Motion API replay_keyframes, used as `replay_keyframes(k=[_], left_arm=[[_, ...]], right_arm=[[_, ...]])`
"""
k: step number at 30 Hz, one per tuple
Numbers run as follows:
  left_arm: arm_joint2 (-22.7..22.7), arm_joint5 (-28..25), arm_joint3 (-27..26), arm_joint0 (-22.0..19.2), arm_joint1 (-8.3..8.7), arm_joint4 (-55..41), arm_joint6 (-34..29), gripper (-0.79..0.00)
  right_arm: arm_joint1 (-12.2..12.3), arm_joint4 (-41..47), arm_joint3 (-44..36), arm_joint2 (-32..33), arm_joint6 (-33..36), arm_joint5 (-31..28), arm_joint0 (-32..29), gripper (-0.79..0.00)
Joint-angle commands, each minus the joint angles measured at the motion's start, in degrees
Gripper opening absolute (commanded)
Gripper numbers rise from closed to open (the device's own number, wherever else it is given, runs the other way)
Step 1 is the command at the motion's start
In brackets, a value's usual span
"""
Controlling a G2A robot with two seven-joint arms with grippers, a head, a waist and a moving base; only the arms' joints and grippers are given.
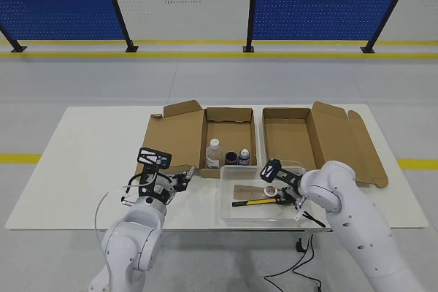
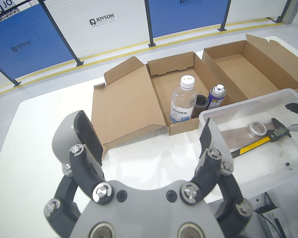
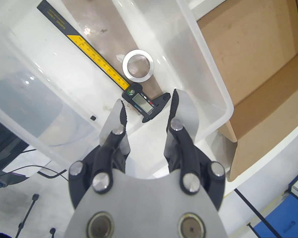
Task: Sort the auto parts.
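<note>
Caliper (image 3: 98, 60) lies in the bin (image 3: 214, 68), head near the bin's right wall, by the ring (image 3: 138, 65). Right gripper (image 3: 147, 97) hangs over the head, jaws partly apart. Left gripper (image 2: 144, 117), jaws wide apart, is over the table (image 1: 73, 168). A crooked grab could make the caliper slip.

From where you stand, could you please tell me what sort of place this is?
Likely a robot demo bay on an industrial or exhibition floor: blue partition panels fence it off, yellow floor lines mark lanes, and a white table holds cardboard boxes and a parts bin.
</note>
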Motion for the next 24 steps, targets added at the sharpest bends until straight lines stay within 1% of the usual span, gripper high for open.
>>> replay_keyframes(k=[1, 2, 8, 14, 24], left_arm=[[0.0, 0.0, 0.0, 0.0, 0.00, 0.0, 0.0, 0.000], [0.0, 0.0, 0.0, 0.0, 0.00, 0.0, 0.0, 0.000], [0.0, 0.0, 0.0, 0.0, 0.00, 0.0, 0.0, 0.000], [0.0, 0.0, 0.0, 0.0, 0.00, 0.0, 0.0, 0.000], [0.0, 0.0, 0.0, 0.0, 0.00, 0.0, 0.0, 0.000]], right_arm=[[-0.1, -1.0, 2.2, -0.7, -1.4, -0.2, 0.8, -0.446], [-0.2, -1.6, 4.0, -1.4, -2.8, -0.2, 1.3, -0.462], [-0.8, -3.4, 9.8, -3.8, -6.7, 0.2, 4.3, -0.471], [-1.7, -3.8, 13.6, -6.7, -8.7, 0.3, 7.0, -0.465], [-3.4, -3.8, 19.5, -11.8, -11.4, 0.9, 9.6, -0.496]])
